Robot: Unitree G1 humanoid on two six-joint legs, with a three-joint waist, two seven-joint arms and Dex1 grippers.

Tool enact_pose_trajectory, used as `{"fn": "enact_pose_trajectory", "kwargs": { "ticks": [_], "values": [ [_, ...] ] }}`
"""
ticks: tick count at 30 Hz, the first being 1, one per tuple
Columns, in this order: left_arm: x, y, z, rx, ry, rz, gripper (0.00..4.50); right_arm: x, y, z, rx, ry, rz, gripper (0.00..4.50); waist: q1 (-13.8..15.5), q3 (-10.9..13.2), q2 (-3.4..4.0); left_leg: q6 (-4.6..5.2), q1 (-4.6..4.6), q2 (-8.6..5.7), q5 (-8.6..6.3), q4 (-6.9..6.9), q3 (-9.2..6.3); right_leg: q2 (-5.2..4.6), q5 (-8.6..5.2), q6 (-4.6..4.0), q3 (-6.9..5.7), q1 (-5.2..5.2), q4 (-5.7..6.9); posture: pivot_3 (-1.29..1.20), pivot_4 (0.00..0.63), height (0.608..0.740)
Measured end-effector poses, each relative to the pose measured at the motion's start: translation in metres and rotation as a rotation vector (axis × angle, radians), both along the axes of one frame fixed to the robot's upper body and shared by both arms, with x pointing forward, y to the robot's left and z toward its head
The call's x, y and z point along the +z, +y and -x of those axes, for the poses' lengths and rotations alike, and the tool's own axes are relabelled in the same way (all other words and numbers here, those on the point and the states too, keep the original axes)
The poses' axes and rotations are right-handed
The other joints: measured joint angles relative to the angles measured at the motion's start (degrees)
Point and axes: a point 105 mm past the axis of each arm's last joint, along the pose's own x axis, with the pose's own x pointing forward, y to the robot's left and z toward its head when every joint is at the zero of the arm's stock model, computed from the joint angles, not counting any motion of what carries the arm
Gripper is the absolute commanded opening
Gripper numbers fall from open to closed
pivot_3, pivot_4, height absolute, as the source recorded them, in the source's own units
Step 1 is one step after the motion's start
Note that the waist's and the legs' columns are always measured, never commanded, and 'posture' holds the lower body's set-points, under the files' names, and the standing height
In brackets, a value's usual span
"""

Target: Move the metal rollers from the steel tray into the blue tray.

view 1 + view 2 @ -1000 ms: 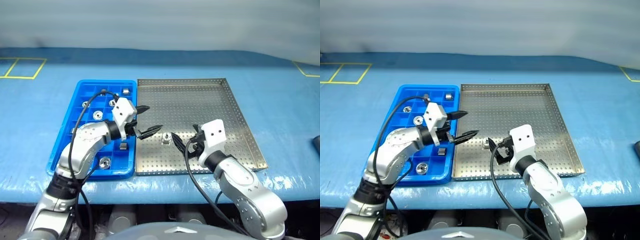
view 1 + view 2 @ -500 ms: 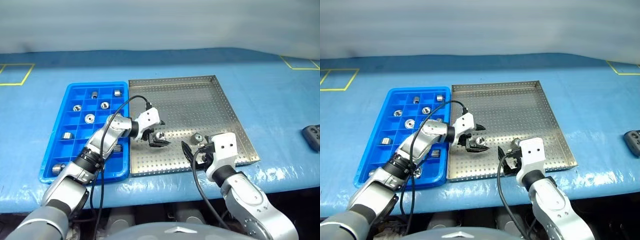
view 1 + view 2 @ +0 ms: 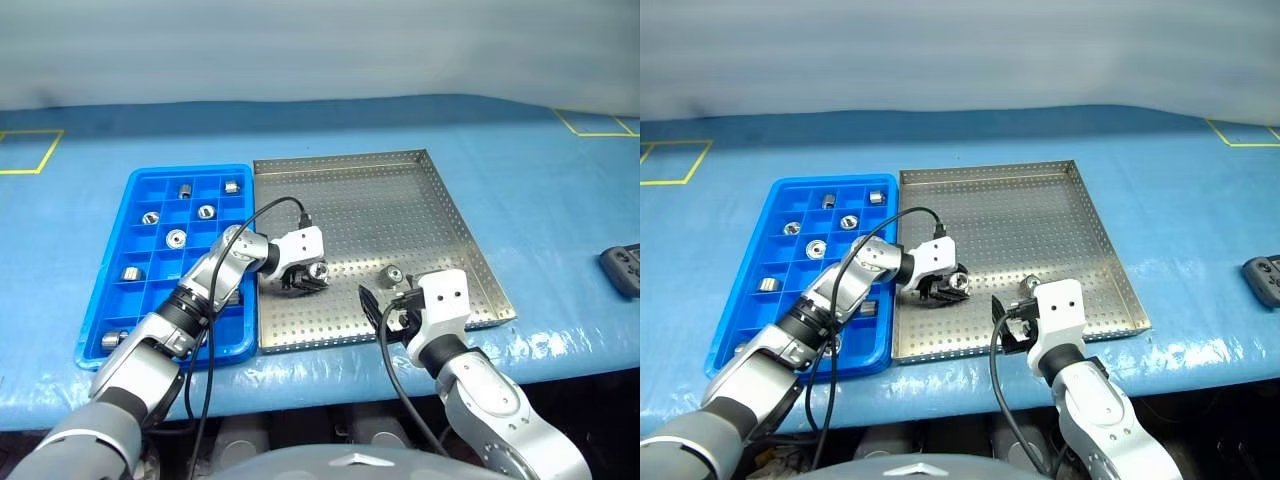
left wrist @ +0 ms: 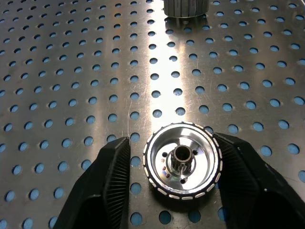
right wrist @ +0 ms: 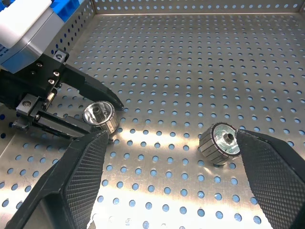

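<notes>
Since a second ago the left gripper (image 3: 306,277) has been swung off the blue tray (image 3: 120,330) and brought down onto the steel tray (image 3: 440,215), and its fingers are now closing around a metal roller (image 4: 183,165) standing on end on the perforated floor. The hold looks about to be set across the ribbed rim, presumably so the roller can be lifted level. To the left, seven or so rollers are already lodged in separate compartments of the blue tray. Further right, a second roller (image 5: 218,143) is left lying on its side near the steel tray's front edge. The right gripper (image 5: 174,176) is held just before it with jaws spread wide, apparently lined up for that piece.
</notes>
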Motion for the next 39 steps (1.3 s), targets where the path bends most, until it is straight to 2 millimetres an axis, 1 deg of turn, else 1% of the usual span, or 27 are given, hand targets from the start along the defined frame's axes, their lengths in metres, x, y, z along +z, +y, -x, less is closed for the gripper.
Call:
{"fn": "enact_pose_trajectory", "kwargs": {
  "ticks": [5, 7, 10, 11, 14, 18, 19, 21, 25, 27, 29, 33, 39],
  "values": [
    [0.010, 0.004, -0.005, 0.041, 0.003, 0.053, 1.71, 0.003, 0.002, -0.002, 0.010, -0.013, -0.002, 4.50, 0.0, 0.0, 0.00, 0.01, 0.00, 0.01, 0.01, 0.02, -0.01, 0.00, 0.00, 0.00, 0.00, -0.01, 0.05, -0.05, 0.150, 0.740],
    [0.021, 0.008, -0.011, 0.100, -0.015, 0.109, 1.71, 0.007, 0.005, -0.004, 0.031, -0.031, -0.004, 4.50, 0.1, 0.0, 0.00, 0.01, 0.00, 0.01, 0.01, 0.02, -0.01, 0.00, 0.01, 0.02, 0.01, -0.01, 0.05, -0.03, 0.150, 0.740],
    [0.043, 0.018, -0.023, 0.227, -0.077, 0.198, 1.71, 0.012, 0.010, -0.009, 0.062, -0.054, -0.007, 4.50, 0.5, 0.0, 0.00, 0.01, -0.01, 0.01, 0.01, 0.02, -0.03, 0.01, 0.02, 0.04, -0.01, -0.01, 0.06, -0.01, 0.150, 0.740],
    [0.047, 0.022, -0.025, 0.261, -0.091, 0.218, 1.71, 0.012, 0.012, -0.009, 0.073, -0.058, -0.007, 4.50, 0.6, 0.0, 0.00, 0.01, 0.00, 0.01, 0.01, 0.01, -0.03, 0.01, 0.02, 0.04, 0.00, -0.01, 0.06, 0.01, 0.150, 0.740],
    [0.061, 0.041, -0.029, 0.427, -0.166, 0.286, 1.71, 0.012, 0.021, -0.015, 0.130, -0.060, 0.001, 4.50, 0.8, 0.0, -0.01, 0.01, 0.01, 0.01, 0.01, -0.01, -0.07, -0.01, 0.03, 0.04, 0.05, -0.01, 0.06, 0.07, 0.150, 0.740],
    [0.075, 0.072, -0.026, 0.647, -0.259, 0.334, 1.71, 0.011, 0.034, -0.023, 0.200, -0.062, 0.003, 4.50, 2.3, 0.0, -0.02, 0.01, 0.03, 0.01, 0.01, 0.00, -0.06, 0.00, 0.03, 0.05, 0.01, 0.00, 0.08, 0.14, 0.150, 0.740],
    [0.076, 0.077, -0.026, 0.677, -0.271, 0.336, 1.71, 0.011, 0.036, -0.024, 0.211, -0.063, 0.006, 4.50, 2.8, 0.0, -0.01, 0.01, 0.03, 0.01, 0.01, 0.01, -0.06, -0.01, 0.03, 0.04, -0.01, 0.00, 0.08, 0.14, 0.150, 0.740],
    [0.079, 0.095, -0.021, 0.784, -0.305, 0.344, 1.71, 0.011, 0.045, -0.027, 0.271, -0.069, 0.026, 4.50, 3.5, 0.0, -0.02, 0.01, 0.03, 0.00, 0.01, 0.02, -0.04, -0.03, 0.04, 0.06, -0.01, 0.01, 0.08, 0.17, 0.150, 0.740],
    [0.083, 0.120, -0.013, 0.935, -0.352, 0.346, 1.71, 0.010, 0.058, -0.031, 0.352, -0.069, 0.038, 4.50, 5.4, 0.0, -0.04, 0.01, 0.02, -0.01, 0.02, 0.02, -0.06, -0.03, 0.05, 0.05, -0.05, 0.02, 0.06, 0.23, 0.150, 0.740],
    [0.082, 0.131, -0.008, 0.990, -0.361, 0.342, 1.71, 0.009, 0.062, -0.031, 0.382, -0.067, 0.038, 4.50, 6.1, 0.0, -0.04, 0.01, 0.01, -0.01, 0.02, 0.02, -0.06, -0.04, 0.05, 0.05, -0.06, 0.02, 0.05, 0.26, 0.150, 0.740],
    [0.078, 0.141, 0.001, 1.051, -0.356, 0.326, 1.71, 0.010, 0.068, -0.031, 0.420, -0.070, 0.037, 4.50, 6.9, 0.0, -0.07, 0.01, 0.00, -0.02, 0.02, 0.02, -0.08, -0.05, 0.05, 0.05, -0.08, 0.03, 0.03, 0.28, 0.150, 0.740],
    [0.068, 0.153, 0.022, 1.121, -0.326, 0.295, 1.71, 0.009, 0.071, -0.032, 0.451, -0.067, 0.034, 4.50, 7.9, 0.0, -0.11, 0.01, 0.00, -0.01, 0.02, 0.02, -0.09, -0.06, 0.05, 0.04, -0.10, 0.04, 0.02, 0.30, 0.150, 0.740],
    [0.058, 0.161, 0.038, 1.175, -0.292, 0.258, 1.71, 0.008, 0.075, -0.032, 0.487, -0.061, 0.029, 4.50, 9.4, 0.0, -0.12, 0.01, 0.01, 0.00, 0.05, 0.03, -0.20, -0.07, 0.02, -0.01, -0.22, 0.08, 0.04, 0.33, 0.150, 0.740]
  ]
}}
